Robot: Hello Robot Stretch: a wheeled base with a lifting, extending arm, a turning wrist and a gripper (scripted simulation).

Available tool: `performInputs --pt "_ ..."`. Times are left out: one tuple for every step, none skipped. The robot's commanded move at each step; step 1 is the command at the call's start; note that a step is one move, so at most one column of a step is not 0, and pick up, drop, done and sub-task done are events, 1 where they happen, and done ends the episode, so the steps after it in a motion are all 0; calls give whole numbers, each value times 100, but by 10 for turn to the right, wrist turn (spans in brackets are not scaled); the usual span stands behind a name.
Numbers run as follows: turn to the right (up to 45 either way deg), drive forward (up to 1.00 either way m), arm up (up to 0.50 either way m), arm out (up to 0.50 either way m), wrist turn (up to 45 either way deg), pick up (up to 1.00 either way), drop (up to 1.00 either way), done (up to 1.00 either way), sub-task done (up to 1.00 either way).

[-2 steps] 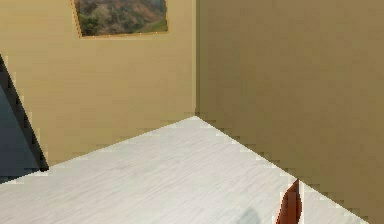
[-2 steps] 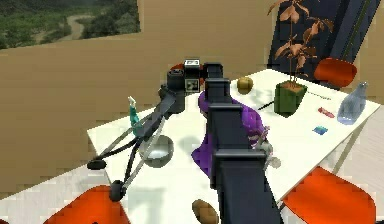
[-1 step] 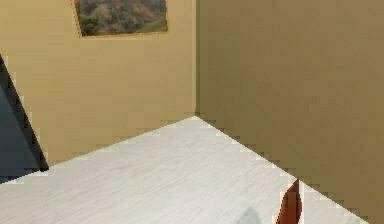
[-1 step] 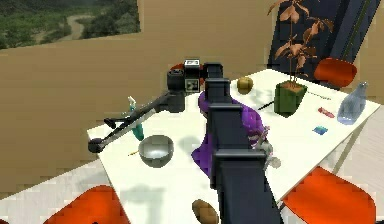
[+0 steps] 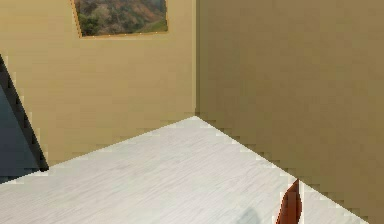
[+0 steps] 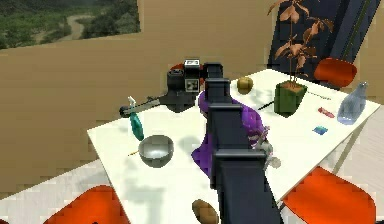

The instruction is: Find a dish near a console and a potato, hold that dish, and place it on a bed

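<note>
Surface (image 6: 300, 150): white, away from far wall.
Dish (image 6: 155, 150): grey bowl, lay left of arm; potato (image 6: 205, 211) nearer.
Claw (image 6: 135, 104): far left; hold, width: cannot tell.
Progress: dish likely found; grasp, bed remained.

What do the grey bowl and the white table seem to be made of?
The bowl looks like metal: grey, with a pale sheen inside. The table looks painted or laminated: flat, even white, no grain. Both are judged only by look.
</note>
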Motion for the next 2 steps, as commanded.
performInputs --pt "0 0 0 0 120 0 0 0 0" --pt "0 0 -30 0 0 0 0 0 0"
